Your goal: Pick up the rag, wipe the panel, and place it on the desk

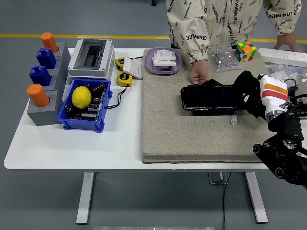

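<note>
A glossy black panel [211, 98] lies on the grey felt mat [192, 139], right of centre. A person's hand [199, 76] rests on the panel's far left corner. My right hand [249, 93] comes in from the right on a white forearm with an orange stripe. It is shut on a bunched black rag [245, 85]. The rag sits over the panel's right end and touches it. The fingers themselves are mostly hidden by the cloth. My left arm is out of view.
A small white connector [234, 120] lies just in front of the panel. Behind it are a bag of metal parts [223, 58], a colour cube [245, 51] and a purple bowl [163, 61]. A blue bin [85, 105] holding a lemon [81, 97] stands left of the mat.
</note>
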Action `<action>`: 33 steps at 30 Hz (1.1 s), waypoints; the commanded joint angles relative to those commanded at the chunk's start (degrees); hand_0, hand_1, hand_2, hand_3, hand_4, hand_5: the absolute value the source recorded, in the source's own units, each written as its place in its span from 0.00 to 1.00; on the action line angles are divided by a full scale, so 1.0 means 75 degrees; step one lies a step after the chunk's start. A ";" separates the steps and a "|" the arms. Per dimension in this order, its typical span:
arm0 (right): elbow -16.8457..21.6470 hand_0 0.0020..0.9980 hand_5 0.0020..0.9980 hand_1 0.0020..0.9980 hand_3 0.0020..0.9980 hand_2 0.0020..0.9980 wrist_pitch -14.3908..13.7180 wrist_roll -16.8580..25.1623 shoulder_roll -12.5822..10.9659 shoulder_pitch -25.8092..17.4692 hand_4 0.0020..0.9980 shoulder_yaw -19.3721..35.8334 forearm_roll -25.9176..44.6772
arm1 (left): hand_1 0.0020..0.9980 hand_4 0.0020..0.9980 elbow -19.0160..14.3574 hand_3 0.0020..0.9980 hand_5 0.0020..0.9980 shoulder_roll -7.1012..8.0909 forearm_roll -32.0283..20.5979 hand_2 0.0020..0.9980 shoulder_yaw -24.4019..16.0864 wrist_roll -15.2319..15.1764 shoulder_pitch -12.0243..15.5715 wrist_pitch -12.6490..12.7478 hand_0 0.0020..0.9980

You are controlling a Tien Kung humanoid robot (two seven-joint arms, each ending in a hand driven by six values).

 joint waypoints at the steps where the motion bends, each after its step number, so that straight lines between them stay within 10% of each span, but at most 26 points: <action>1: 0.0002 0.30 0.02 0.43 0.46 0.46 0.0000 0.0000 0.0035 0.0005 0.74 -0.0042 0.0007 | 0.64 0.63 -0.0002 0.56 0.44 -0.0001 -0.0003 0.66 0.0002 0.0000 -0.0001 0.0000 0.61; 33: 0.1369 0.31 0.02 0.43 0.46 0.46 0.0000 -0.0083 0.0591 0.0172 0.74 -0.2101 0.0653 | 0.64 0.63 0.0003 0.56 0.44 0.0032 -0.0040 0.66 0.0129 0.0003 0.0018 0.0002 0.61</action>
